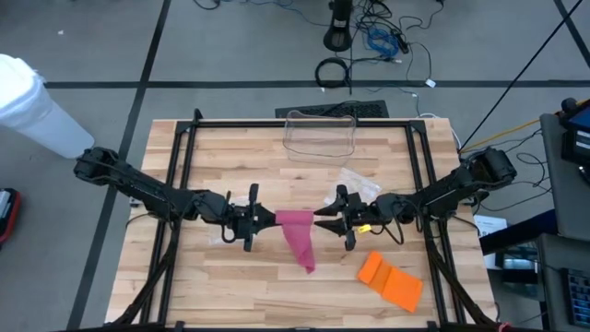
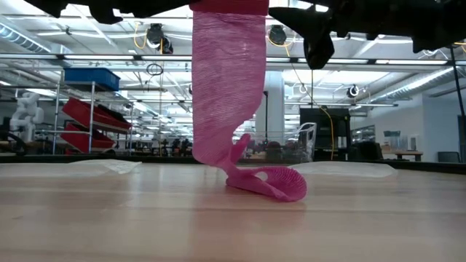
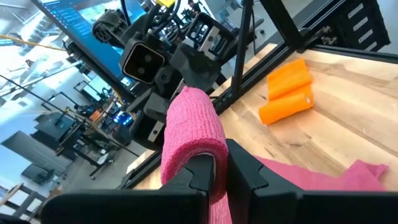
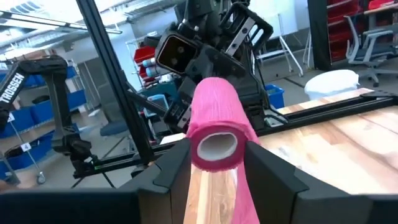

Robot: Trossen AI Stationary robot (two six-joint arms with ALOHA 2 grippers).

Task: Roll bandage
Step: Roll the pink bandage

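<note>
A pink bandage is held level above the table's middle as a roll [image 1: 295, 219] between my two grippers. Its unrolled strip [image 2: 222, 94] hangs down from the roll, and the loose end [image 2: 269, 182] lies curled on the wooden table [image 1: 230, 286]. My left gripper [image 1: 263, 219] comes level from the table's left and is shut on one end of the roll. My right gripper [image 1: 324, 219] comes level from the right and is part open at the other end, where the white core [image 4: 216, 146] faces its camera. My left gripper pinches the bandage at the roll's left end [image 3: 214, 163] between its nearly closed fingers, pointing level from the table's left along the roll. Which layer lies between the fingers cannot be seen. The roll is lifted clear. My right gripper is part open at the roll's right end [image 4: 217, 163], one finger [image 4: 177, 165] on each side of it. The fingers point level from the table's right, along the roll's axis. The roll is lifted clear and level, with the strip hanging below it.
An orange bandage [image 1: 389, 279] lies near the front right of the table. A clear plastic box [image 1: 321, 134] stands at the far edge, and a clear wrapper [image 1: 359, 183] lies behind my right gripper. A black frame [image 1: 175, 184] borders the table.
</note>
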